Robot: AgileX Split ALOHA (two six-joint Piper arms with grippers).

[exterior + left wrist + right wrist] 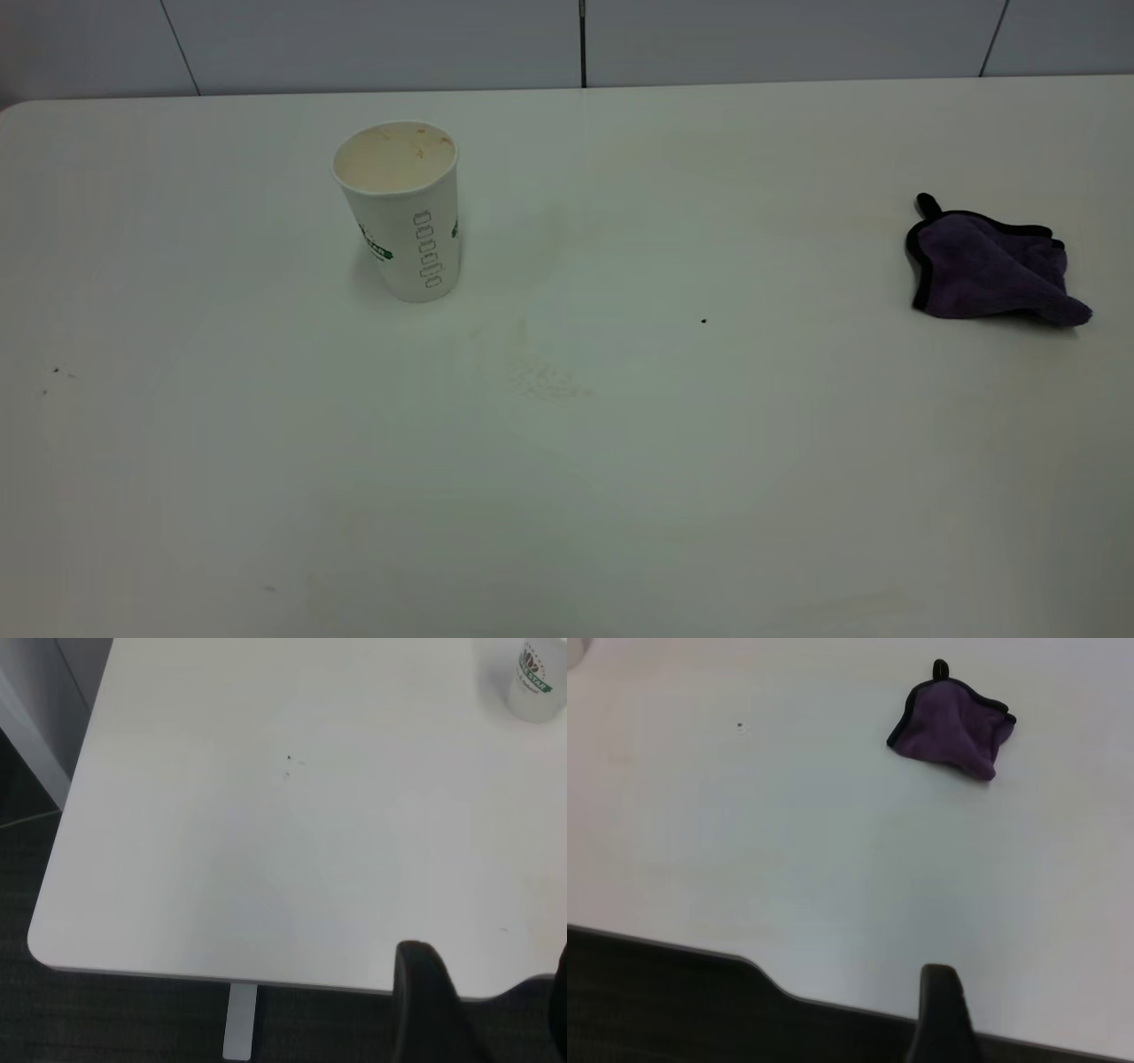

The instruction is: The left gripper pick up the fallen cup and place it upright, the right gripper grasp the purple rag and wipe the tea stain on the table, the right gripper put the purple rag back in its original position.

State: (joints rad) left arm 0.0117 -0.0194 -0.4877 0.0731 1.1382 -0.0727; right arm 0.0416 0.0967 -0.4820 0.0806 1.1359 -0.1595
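The white cup [403,213] with the green logo stands upright on the table [709,496] at the back left, its inside tea-stained; it also shows in the left wrist view [536,678]. No amber puddle shows, only a faint pale smear [542,381] in front of the cup. The purple rag [988,266] lies crumpled at the far right and also shows in the right wrist view [952,722]. Neither gripper appears in the exterior view. My left gripper [492,1001] hangs open and empty over the table's near edge. My right gripper [1036,1010] is open and empty over the near edge, far from the rag.
A tiny black speck [703,321] lies right of centre, and small dark specks [58,372] lie at the left. A grey table leg [239,1023] and dark floor show below the table's rounded corner. A panelled wall runs behind the table.
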